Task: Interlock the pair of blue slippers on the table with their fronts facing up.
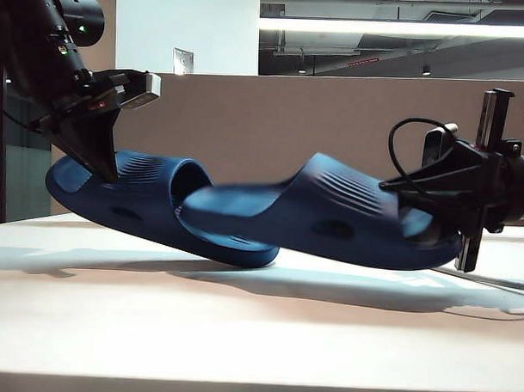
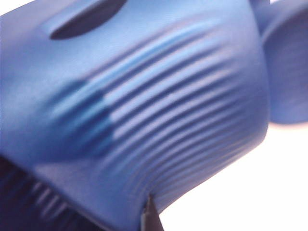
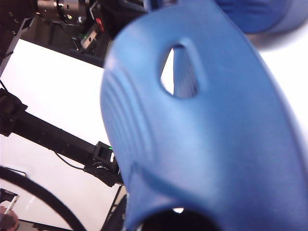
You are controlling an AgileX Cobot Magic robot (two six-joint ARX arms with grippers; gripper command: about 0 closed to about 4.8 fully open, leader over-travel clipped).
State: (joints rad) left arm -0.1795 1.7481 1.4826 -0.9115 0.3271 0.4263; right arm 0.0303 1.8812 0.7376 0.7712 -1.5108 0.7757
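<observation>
Nearest the exterior camera, the white table (image 1: pixel 257 333) runs bare, with both blue slippers carried just above its far half. The right slipper (image 1: pixel 330 217) hangs at about three o'clock from scene centre, the right gripper (image 1: pixel 446 221) clamped shut on its toe end, its heel reaching across the mouth of the other. The left slipper (image 1: pixel 150 205) tilts at nine o'clock, its far end high, and the left gripper (image 1: pixel 104 166) pinches it closed by the raised end near the ribbed strap. Judging by looks, these are light moulded foam: springy, a bit squashy under the jaws, not fragile, slightly grippy. The strap edge or heel rim looks the sensible hold. Behind stands the brown partition (image 1: pixel 333 121).
</observation>
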